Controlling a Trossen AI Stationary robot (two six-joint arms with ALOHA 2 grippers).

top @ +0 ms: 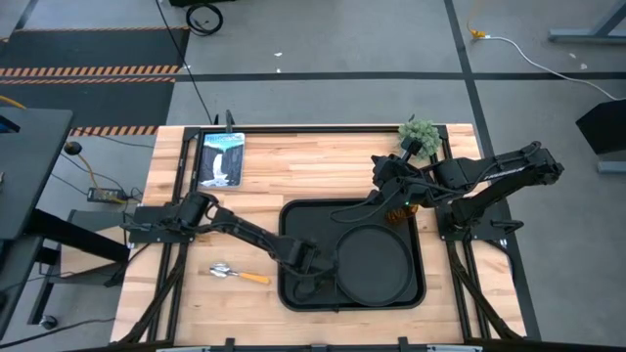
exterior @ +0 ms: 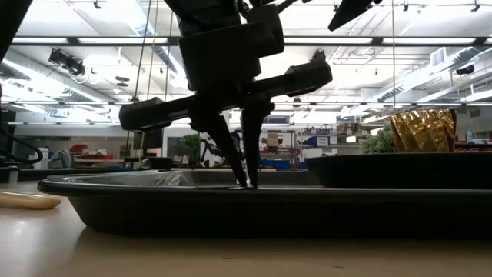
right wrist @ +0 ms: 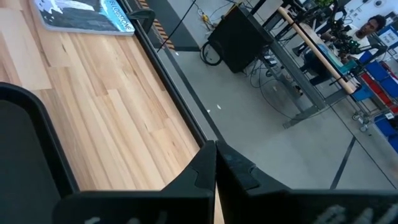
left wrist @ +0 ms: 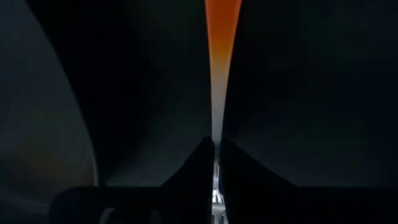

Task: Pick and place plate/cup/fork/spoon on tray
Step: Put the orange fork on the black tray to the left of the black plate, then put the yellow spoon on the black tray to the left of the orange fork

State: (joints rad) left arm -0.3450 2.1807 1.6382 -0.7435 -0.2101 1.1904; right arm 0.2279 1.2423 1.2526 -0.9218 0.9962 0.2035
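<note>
The black tray (top: 293,220) lies mid-table, with the round black plate (top: 374,264) in its right half. My left gripper (top: 315,262) is down in the tray's left half (exterior: 154,178), shut on the fork (left wrist: 222,43), whose orange handle runs away from the fingers. The spoon (top: 238,274) lies flat on the wood left of the tray. The amber cup (top: 407,207) (exterior: 423,131) stands at the tray's far right corner. My right gripper (top: 380,168) (right wrist: 216,149) is shut and empty above the table beyond the tray's far edge. My left gripper pinches the fork's pale silver neck (left wrist: 216,134) between its two fingers, just below the orange handle. The fingers (exterior: 244,154) point down from above, their tips at the tray's floor. The handle runs straight out ahead, low over the tray; the tines show just behind the fingertips.
A small green plant (top: 419,135) stands at the far right, close to my right arm. A book (top: 220,156) (right wrist: 81,15) lies at the far left of the table. Bare wood lies between the book and the tray.
</note>
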